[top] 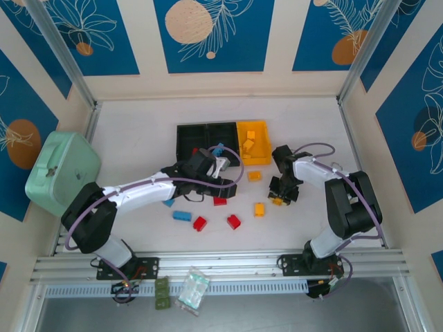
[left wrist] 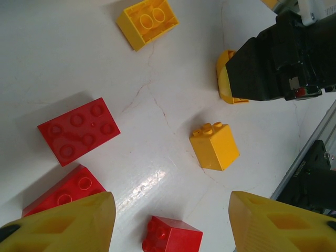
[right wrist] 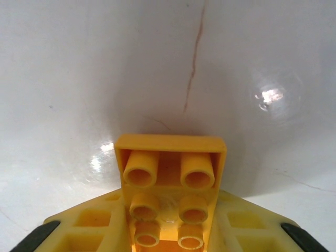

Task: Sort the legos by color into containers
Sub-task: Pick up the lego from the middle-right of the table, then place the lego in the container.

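The right tool (right wrist: 169, 223) is clenched on a yellow brick (right wrist: 170, 149), which sits between its two yellow fingers (right wrist: 84, 228) with the hollow underside and its round tubes turned to the wrist camera. The white tabletop (right wrist: 79, 68) lies close below the brick, but I cannot tell if the brick touches it. From the top camera this tool is on the right part of the tabletop, nearer to the arms than the containers (top: 223, 142), and apart from them. The containers stand in a row at the far middle: two black bins (top: 208, 138) on the left and one yellow bin (top: 261, 131) on the right, the yellow one with some yellow-orange pieces (top: 248, 144) inside. The left tool (left wrist: 170, 205) is released, its yellow fingertips (left wrist: 68, 223) stand apart above the tabletop. From the top camera the left arm (top: 135, 190) reaches just in front of the black bins. Loose legos lie between the two arms: red bricks (top: 234, 221) and blue bricks (top: 182, 216) toward the left, and two yellow ones (top: 259, 209) toward the right. The left wrist camera sees a flat red brick (left wrist: 79, 131), a small yellow cube (left wrist: 215, 146) and a wider yellow brick (left wrist: 147, 22), all apart from each other. A mint-green case (top: 62, 169) rests at the left edge.
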Robot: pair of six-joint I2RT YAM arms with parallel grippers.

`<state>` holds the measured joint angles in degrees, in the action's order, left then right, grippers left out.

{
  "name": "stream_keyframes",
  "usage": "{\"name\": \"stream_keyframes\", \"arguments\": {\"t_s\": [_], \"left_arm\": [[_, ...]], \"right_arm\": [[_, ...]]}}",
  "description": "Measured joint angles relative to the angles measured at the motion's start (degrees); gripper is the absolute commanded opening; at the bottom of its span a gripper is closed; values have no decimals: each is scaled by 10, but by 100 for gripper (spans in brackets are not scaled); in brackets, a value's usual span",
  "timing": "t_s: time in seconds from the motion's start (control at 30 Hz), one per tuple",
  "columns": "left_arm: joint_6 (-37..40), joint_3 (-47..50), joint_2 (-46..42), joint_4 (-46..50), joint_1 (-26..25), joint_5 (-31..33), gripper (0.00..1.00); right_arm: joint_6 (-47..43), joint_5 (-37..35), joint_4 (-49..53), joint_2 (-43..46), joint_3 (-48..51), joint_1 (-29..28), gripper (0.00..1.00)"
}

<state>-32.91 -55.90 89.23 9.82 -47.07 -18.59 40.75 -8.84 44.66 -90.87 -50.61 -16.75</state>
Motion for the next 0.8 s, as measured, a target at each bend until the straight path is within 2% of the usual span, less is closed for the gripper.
{"name": "stream_keyframes", "arguments": {"t_s": [0.43, 0.8], "left_arm": [[-14, 5, -26, 7, 2, 51, 60], [-30, 25, -78, 18, 21, 88, 60]], "right_arm": [[-37, 0, 32, 8, -155, -1, 27], [-78, 0, 47, -139, -368, -9, 29]]}}
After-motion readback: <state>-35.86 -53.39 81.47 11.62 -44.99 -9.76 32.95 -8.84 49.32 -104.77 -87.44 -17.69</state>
